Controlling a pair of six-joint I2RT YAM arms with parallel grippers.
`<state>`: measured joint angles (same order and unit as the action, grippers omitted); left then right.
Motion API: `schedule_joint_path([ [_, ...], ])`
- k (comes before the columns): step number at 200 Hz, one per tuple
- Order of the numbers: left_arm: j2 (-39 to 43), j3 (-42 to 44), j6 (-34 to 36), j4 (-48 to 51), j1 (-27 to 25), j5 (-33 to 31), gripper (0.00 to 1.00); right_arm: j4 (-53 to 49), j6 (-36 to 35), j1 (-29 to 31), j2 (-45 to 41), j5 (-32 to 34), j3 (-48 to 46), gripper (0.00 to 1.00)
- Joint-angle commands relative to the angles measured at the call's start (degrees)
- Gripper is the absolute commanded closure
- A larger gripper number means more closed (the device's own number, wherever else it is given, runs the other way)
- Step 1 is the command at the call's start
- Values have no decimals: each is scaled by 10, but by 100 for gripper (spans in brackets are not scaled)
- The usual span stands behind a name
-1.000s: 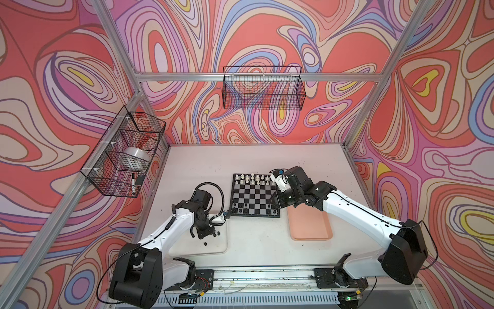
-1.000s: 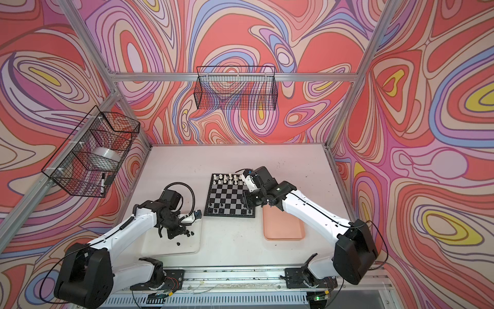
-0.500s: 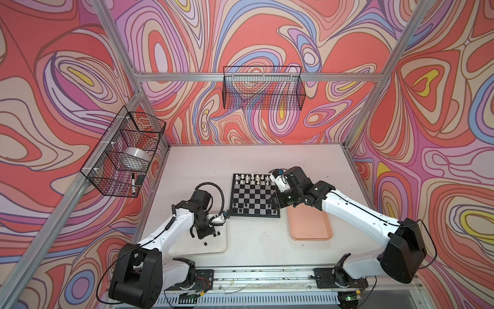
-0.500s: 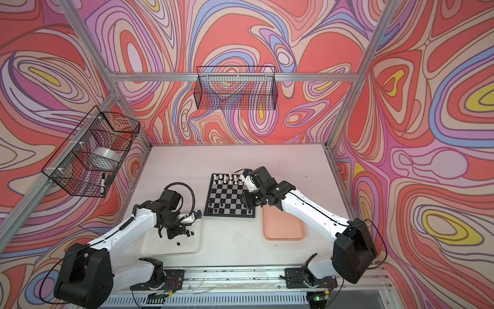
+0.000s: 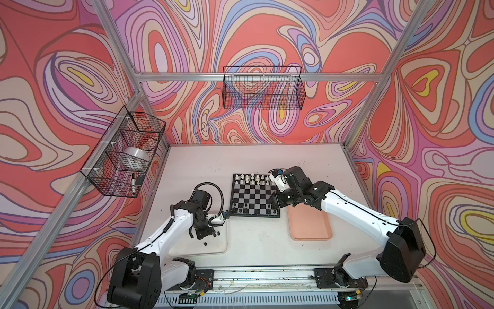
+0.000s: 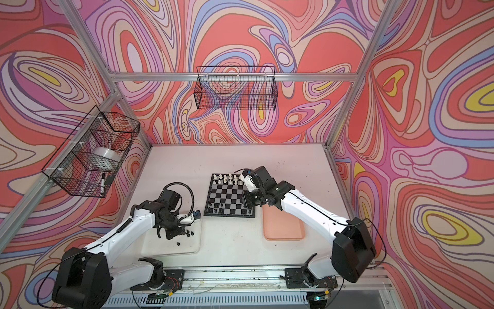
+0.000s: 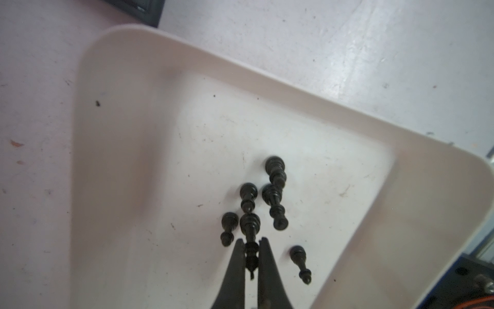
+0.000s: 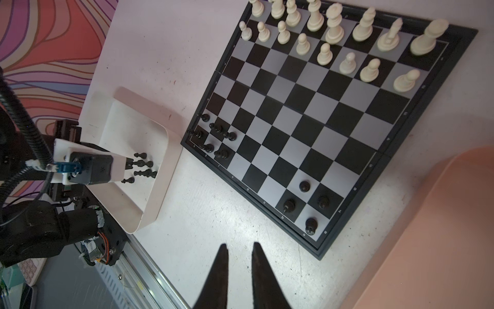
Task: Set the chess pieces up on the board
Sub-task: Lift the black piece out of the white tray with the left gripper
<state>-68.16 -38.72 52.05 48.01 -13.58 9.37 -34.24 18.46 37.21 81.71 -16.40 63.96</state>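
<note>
Left gripper (image 7: 251, 240) pinches black piece (image 7: 251, 252), lengthwise between jaws.

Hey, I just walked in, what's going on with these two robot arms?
They are setting up a chessboard. The left gripper is shut on a black piece lying in the white tray, among several more. Cream-white pieces fill the board's far two rows; some black pieces sit on its near side. The right gripper hovers empty, jaws slightly apart, by the board's right side.
</note>
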Motion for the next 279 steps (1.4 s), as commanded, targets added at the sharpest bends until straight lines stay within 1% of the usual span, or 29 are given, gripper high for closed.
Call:
schedule_joint_path([
  [1, 14, -18, -1, 39, -6, 0, 95, 8, -9, 2, 7, -4, 4, 83],
  [87, 27, -70, 7, 103, -6, -22, 96, 9, -14, 2, 9, -5, 7, 83],
  [124, 23, -110, 3, 134, -6, -6, 95, 6, -17, 3, 5, -2, 8, 83],
  [148, 17, -144, -6, 148, -15, 2, 95, 3, -18, 2, 3, -2, 6, 83],
  [200, -29, -219, -35, 151, -75, -5, 95, -8, -21, 1, -14, 12, -7, 83],
  [279, -168, -346, -51, 120, -173, -4, 95, -62, 1, 1, -76, 51, -41, 83],
])
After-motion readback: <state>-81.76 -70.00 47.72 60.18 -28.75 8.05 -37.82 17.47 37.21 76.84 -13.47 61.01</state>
